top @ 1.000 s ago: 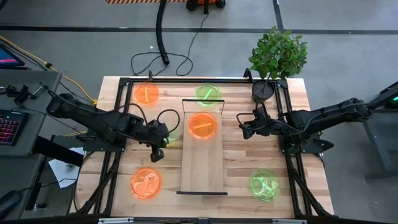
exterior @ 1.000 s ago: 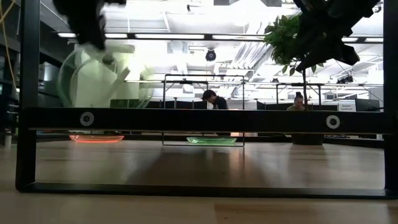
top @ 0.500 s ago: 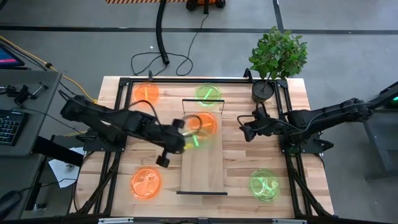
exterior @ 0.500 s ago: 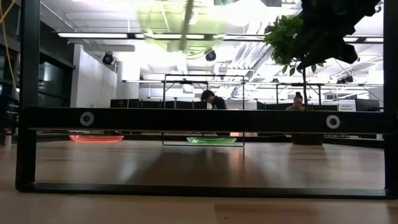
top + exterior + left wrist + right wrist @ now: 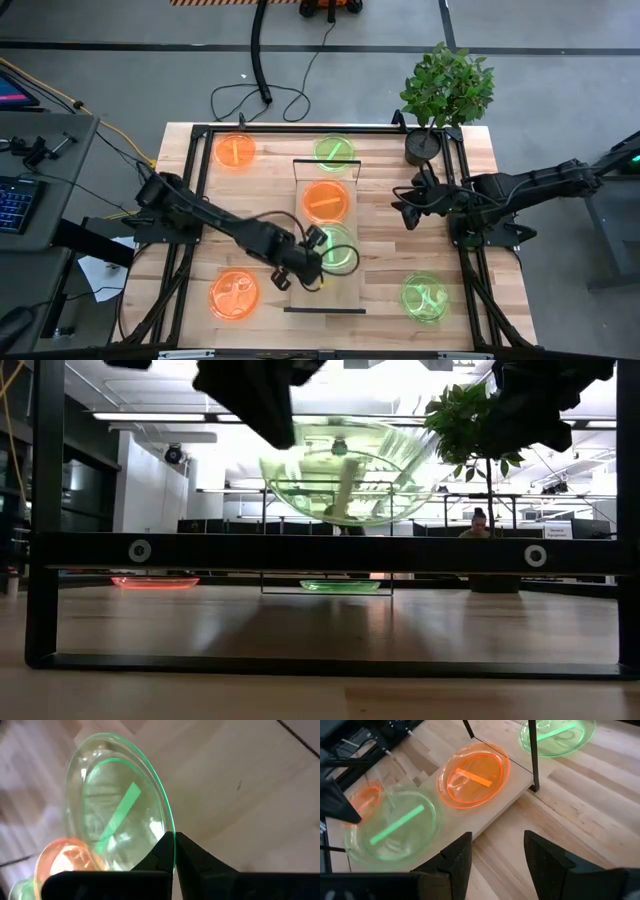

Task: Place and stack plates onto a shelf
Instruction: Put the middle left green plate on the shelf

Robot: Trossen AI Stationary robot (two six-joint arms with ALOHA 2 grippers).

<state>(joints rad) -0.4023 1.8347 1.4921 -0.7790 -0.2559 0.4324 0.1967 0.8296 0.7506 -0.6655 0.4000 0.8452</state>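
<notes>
My left gripper (image 5: pixel 314 256) reaches over the middle of the light wood shelf (image 5: pixel 325 288) and is shut on a neon green plate (image 5: pixel 338 250). The low view shows that plate (image 5: pixel 345 472) in the air just above the shelf's black frame. One orange plate (image 5: pixel 325 200) lies bottom down on the shelf's far half. On the tabletop lie a green plate (image 5: pixel 333 152) past the shelf's far end, an orange plate (image 5: pixel 235 152) at far left, another orange one (image 5: pixel 234 295) at near left and a green one (image 5: pixel 424 297) at near right. My right gripper (image 5: pixel 404 206) hovers open, right of the shelf. My left gripper pinches the green plate's rim (image 5: pixel 173 840) between its two fingers, on the plate's left side. The fingers come in from the table's left, slanting down. The plate is lifted clear over the shelf board, hollow side up and nearly level.
A potted plant (image 5: pixel 423 147) stands at the table's far right corner. A black frame (image 5: pixel 190 180) runs along the table's left, right and far sides. The shelf's near half (image 5: pixel 325 295) is bare wood. People sit in the room beyond the table.
My left gripper has swung from left of the shelf toward the right and the near edge, over the shelf's middle. It has carried the green plate up high and then down again. The plate has turned from nearly on edge to nearly level.
</notes>
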